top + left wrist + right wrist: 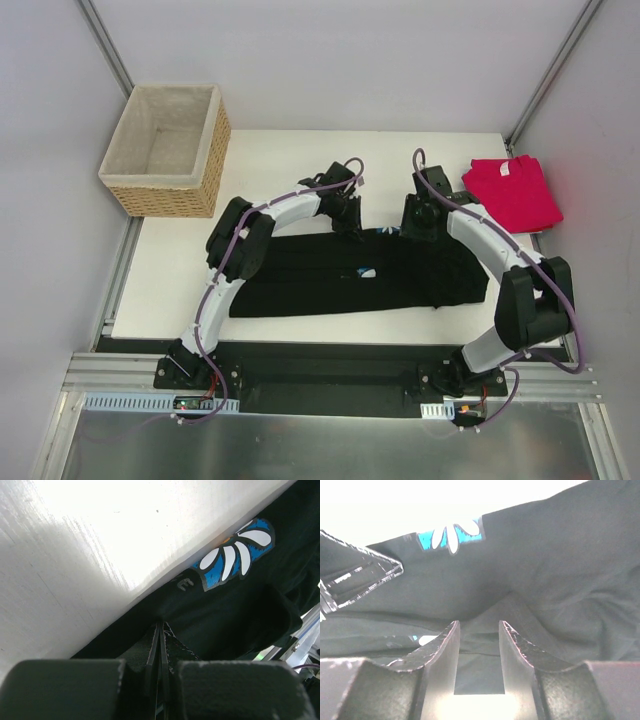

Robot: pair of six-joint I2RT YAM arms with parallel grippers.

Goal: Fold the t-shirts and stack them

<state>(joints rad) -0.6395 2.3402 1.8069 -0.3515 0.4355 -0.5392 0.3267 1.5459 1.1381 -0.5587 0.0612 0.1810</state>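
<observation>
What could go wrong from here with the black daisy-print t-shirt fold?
1. The left gripper is shut on the far edge of the black daisy-print t-shirt, but the right gripper is open. Lifting now could skew the fold.
2. The two grippers sit close together and might collide.

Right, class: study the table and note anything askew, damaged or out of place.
Nothing is spilled or damaged. The red t-shirt sits at the far right corner of the table and seems to overhang its edge; the black t-shirt is bunched at its right end.
</observation>
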